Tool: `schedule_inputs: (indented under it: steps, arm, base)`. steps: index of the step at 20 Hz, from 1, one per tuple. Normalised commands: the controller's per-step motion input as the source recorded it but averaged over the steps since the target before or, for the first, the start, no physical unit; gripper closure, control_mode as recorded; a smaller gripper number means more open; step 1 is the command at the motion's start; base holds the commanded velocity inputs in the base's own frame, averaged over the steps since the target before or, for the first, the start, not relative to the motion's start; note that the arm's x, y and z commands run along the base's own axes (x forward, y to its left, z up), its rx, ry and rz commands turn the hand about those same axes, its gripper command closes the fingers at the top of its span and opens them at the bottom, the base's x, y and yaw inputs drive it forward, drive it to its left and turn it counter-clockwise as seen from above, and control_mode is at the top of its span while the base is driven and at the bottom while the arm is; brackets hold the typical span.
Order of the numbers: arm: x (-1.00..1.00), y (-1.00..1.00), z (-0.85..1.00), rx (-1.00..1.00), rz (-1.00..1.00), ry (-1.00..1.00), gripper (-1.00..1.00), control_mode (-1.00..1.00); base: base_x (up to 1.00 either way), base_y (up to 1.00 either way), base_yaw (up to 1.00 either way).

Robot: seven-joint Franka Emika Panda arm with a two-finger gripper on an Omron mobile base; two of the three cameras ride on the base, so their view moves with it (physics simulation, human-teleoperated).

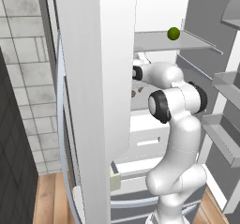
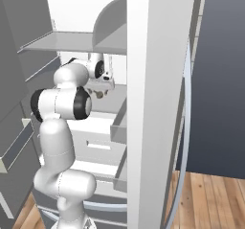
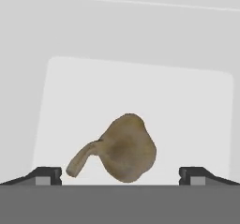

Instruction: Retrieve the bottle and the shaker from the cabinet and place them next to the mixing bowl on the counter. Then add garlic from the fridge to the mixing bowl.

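Item: garlic [image 3: 125, 149], on fridge shelf [image 3: 140, 101], centred between fingertips [image 3: 47, 175]. I read gripper [image 3: 120, 177] jaws spread wide, empty. Risk, my judgement: lopsided bulb squirts sideways on closing, stem snagging a pad.

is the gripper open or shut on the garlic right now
Open. In the hand view the gripper has its two tips wide apart, and the garlic lies between them on the fridge shelf, untouched by either.

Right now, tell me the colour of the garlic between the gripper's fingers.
Dull tan-brown, darker at the middle; the garlic shows best in the hand view.
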Motion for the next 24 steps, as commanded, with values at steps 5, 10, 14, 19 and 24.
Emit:
schedule_inputs:
  steps: [5, 10, 14, 19, 24]
  arm:
    - [-0.36, 0.0, -0.05, 0.0, 0.0, 0.02, -1.0, -1.0]
    - [-0.03, 0.0, 0.0, 0.0, 0.0, 0.0, -1.0, -1.0]
    - [0.06, 0.0, -0.11, 0.0, 0.0, 0.0, -1.0, -1.0]
    - [0.14, 0.0, -0.18, 0.0, 0.0, 0.0, -1.0, -1.0]
    - [0.36, 0.0, 0.0, 0.0, 0.0, 0.0, -1.0, -1.0]
  base:
    - [0.0, 0.0, 0.0]
    - [0.0, 0.0, 0.0]
    - [0.0, 0.0, 0.0]
    - [0.0, 0.0, 0.0]
    - [0.0, 0.0, 0.0]
